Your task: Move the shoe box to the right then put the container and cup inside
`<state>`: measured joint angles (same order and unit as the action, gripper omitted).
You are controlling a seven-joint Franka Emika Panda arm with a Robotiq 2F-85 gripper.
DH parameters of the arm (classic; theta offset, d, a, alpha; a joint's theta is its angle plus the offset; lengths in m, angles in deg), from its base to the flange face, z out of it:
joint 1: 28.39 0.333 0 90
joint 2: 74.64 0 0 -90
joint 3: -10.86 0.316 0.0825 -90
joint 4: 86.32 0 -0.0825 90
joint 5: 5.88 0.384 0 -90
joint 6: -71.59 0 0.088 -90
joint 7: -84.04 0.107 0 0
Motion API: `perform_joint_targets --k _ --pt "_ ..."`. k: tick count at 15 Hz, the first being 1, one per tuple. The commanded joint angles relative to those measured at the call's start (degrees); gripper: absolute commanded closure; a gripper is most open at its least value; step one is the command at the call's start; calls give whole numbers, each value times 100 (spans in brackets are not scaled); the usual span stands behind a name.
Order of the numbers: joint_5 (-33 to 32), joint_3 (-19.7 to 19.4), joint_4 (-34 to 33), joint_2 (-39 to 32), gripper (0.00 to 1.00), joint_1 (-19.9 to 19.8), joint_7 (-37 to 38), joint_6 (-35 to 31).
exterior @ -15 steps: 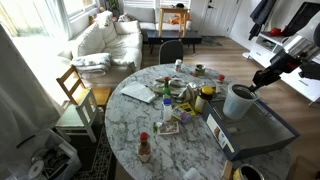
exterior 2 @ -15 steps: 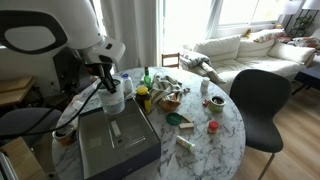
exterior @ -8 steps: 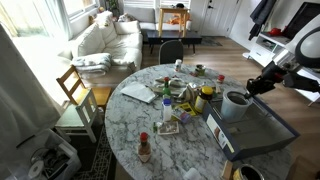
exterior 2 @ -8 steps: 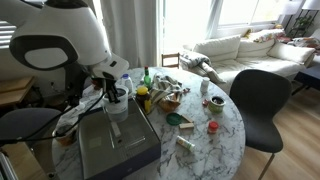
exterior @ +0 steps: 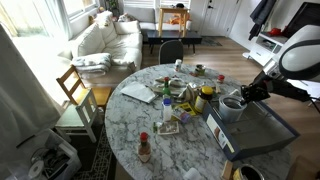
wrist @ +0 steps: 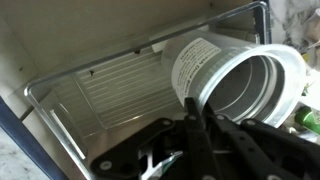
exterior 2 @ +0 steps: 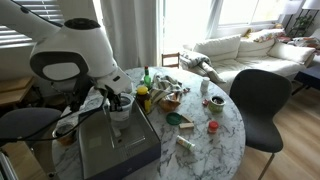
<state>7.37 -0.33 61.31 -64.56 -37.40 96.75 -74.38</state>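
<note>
arm is bending down over the shoe box (exterior: 264,131), gripper (exterior: 243,96) clamping the rim of the white container (wrist: 250,88); the wrist view is showing the ribbed floor of a clear plastic tray in the box

In an exterior view the camera sits high and well back, looking down across the round marble table (exterior: 130,115) toward the sofa (exterior: 105,40) by the window, the robot arm (exterior: 295,60) entering at the right edge. In an exterior view the camera stands lower and nearer, just behind the arm (it bulks large at the left), and faces over the table to the same sofa. Both exterior views share the cluttered tabletop and the shoe box (exterior 2: 115,145). The wrist view looks down from very near into the box, the gripper (wrist: 203,115) coming in from the bottom edge, the white container (wrist: 240,90) filling the right
</note>
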Motion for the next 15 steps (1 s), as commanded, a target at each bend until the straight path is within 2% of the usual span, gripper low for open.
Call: perform_joint_targets --k 1,6,7,8,11,15 --pt "23 112 -25 -271 98 -41 219 -323" --pt "55 154 -13 -417 98 -1 110 -401" --pt "59 163 -15 -426 68 6 83 -416" --pt "94 167 -32 -410 68 14 75 -402" --pt "14 185 -66 -201 47 -16 130 -381" --pt "-415 210 -179 270 16 -99 141 -4"
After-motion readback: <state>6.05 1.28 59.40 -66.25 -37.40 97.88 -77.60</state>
